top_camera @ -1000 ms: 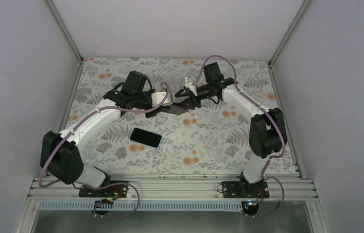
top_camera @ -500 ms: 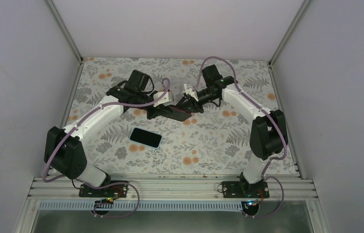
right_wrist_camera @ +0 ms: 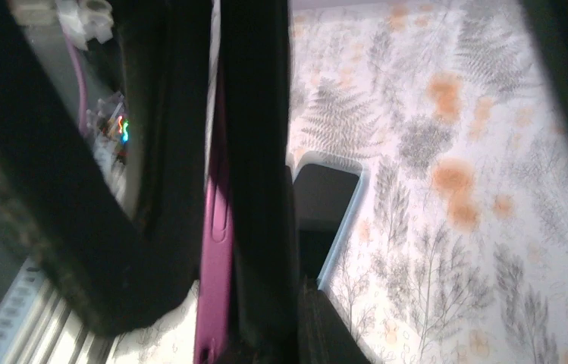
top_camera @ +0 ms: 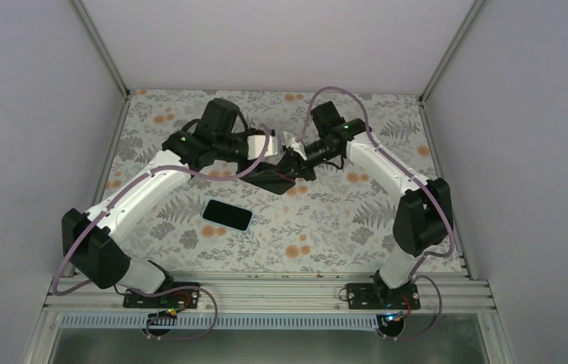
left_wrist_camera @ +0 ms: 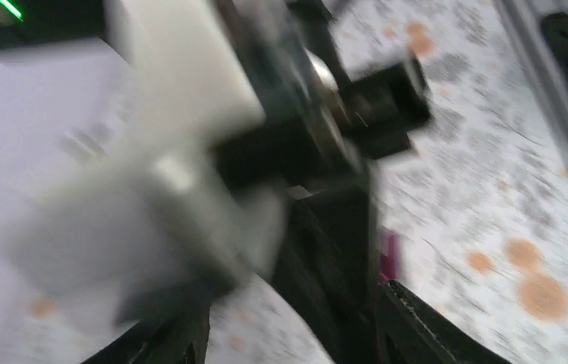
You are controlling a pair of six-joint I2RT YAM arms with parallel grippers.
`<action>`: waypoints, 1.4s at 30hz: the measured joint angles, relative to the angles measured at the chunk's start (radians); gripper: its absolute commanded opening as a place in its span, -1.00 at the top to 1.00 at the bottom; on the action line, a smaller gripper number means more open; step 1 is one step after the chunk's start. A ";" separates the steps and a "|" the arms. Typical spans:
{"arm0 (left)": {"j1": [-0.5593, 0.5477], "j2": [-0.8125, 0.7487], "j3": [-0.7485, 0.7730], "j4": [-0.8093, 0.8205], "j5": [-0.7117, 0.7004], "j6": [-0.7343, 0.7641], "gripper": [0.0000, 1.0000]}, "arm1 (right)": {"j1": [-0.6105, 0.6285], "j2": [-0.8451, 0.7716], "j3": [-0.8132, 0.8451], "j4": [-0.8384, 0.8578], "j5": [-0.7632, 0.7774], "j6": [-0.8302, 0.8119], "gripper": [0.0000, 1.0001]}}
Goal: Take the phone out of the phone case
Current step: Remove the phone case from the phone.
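Note:
The black phone (top_camera: 227,214) lies flat on the floral table, out of its case; the right wrist view shows it, pale-rimmed (right_wrist_camera: 327,205), beyond the case. Above the table's middle hangs the dark phone case (top_camera: 273,177) with a magenta edge (right_wrist_camera: 216,227). My right gripper (top_camera: 293,158) (right_wrist_camera: 243,303) is shut on it, the case edge-on between its fingers (right_wrist_camera: 326,326). My left gripper (top_camera: 260,157) (left_wrist_camera: 296,341) is open around the case's other end. The case (left_wrist_camera: 341,265) stands close to one finger (left_wrist_camera: 417,326), well apart from the other. That view is blurred.
The floral table (top_camera: 326,227) is enclosed by grey walls on three sides, with a metal rail (top_camera: 265,292) at the near edge. Both arms meet over the table's far middle, the phone below and left of them.
My right gripper has shut on the case. My left gripper, shut on it before, has opened, and its wrist has lifted. The phone has not moved.

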 measured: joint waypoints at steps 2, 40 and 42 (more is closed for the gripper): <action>-0.009 -0.028 0.013 0.075 -0.035 0.005 -0.26 | -0.001 -0.014 0.003 0.006 -0.013 0.046 0.93; -0.124 0.128 -0.016 0.944 -0.666 -0.305 -0.32 | -0.114 0.014 0.334 0.502 0.740 1.034 0.94; -0.124 0.148 -0.011 0.958 -0.666 -0.305 -0.32 | -0.114 0.014 0.334 0.506 0.748 1.044 0.94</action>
